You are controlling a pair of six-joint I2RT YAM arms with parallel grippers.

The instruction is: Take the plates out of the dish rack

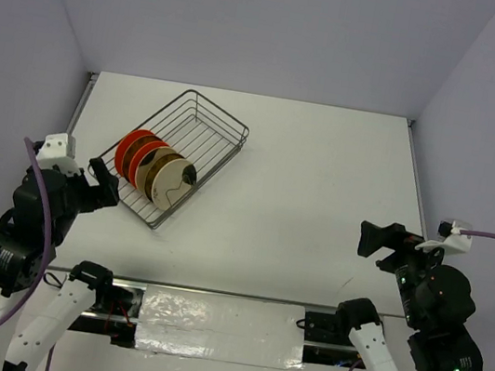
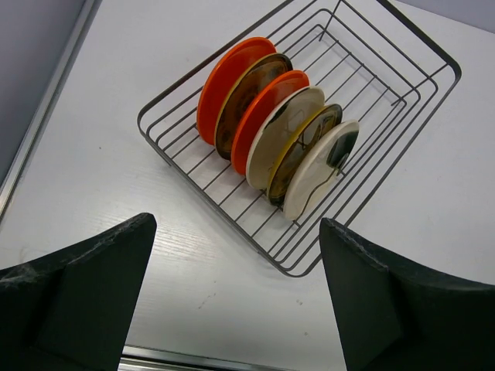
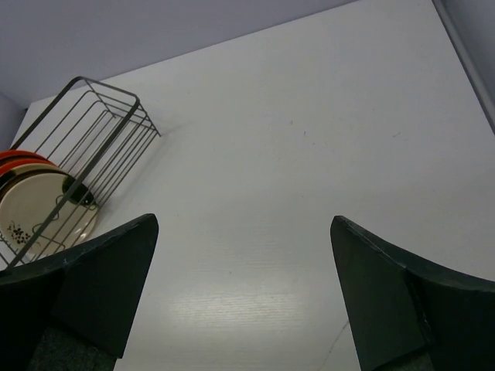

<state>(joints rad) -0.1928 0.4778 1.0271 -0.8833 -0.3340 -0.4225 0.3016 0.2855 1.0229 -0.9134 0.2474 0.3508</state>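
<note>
The silver wire dish rack [image 1: 224,116] lies at an angle on the left half of the white table. Several plates [image 1: 151,166] stand on edge in a row in its near end. In the left wrist view the row runs from an orange-red plate [image 2: 226,83] past a mustard-brown one [image 2: 251,97] to a cream plate [image 2: 319,168] with a dark mark at the rim. My left gripper [image 1: 104,185] hovers open just left of the rack's near end, empty [image 2: 237,224]. My right gripper [image 1: 378,244] is open far to the right, over bare table [image 3: 244,222].
The rack's far half [image 2: 371,69] holds no plates. A metal rail [image 1: 79,107] runs along the table's left edge and a taped strip [image 1: 218,313] along the near edge. Lilac walls close in the back and sides. In the right wrist view the rack [image 3: 116,127] sits far left.
</note>
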